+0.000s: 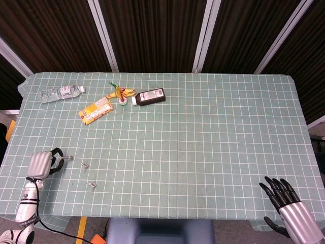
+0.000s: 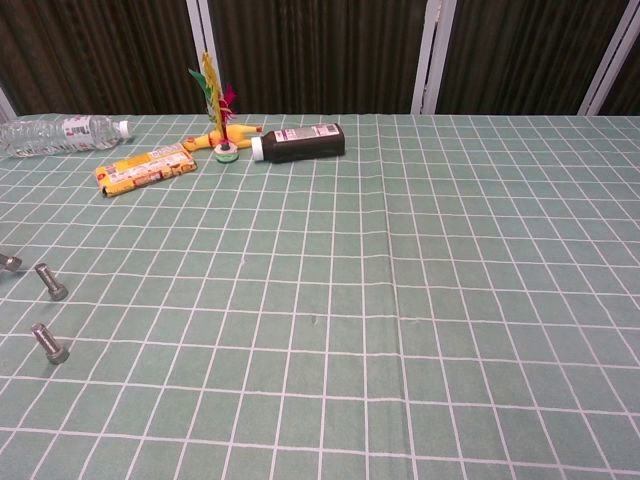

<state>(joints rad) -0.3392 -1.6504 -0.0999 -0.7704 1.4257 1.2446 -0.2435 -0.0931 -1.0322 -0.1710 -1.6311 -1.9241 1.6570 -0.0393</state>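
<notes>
My left hand (image 1: 42,163) is at the table's front left corner, its dark fingers curled in. A small metal bolt (image 1: 67,158) sticks out to the right from between the fingers; its tip shows at the left edge of the chest view as the bolt (image 2: 9,262). Two more bolts lie on the cloth just right of that hand: one bolt (image 1: 85,164) (image 2: 50,282) and a nearer bolt (image 1: 92,184) (image 2: 48,343). My right hand (image 1: 287,203) hovers at the front right corner with its fingers spread, holding nothing.
On the green checked tablecloth (image 1: 203,132), at the back left, lie a clear water bottle (image 1: 61,93), a yellow snack packet (image 1: 95,111), a feathered shuttlecock (image 1: 121,93) and a dark bottle (image 1: 150,96) on its side. Dark slatted panels stand behind the table.
</notes>
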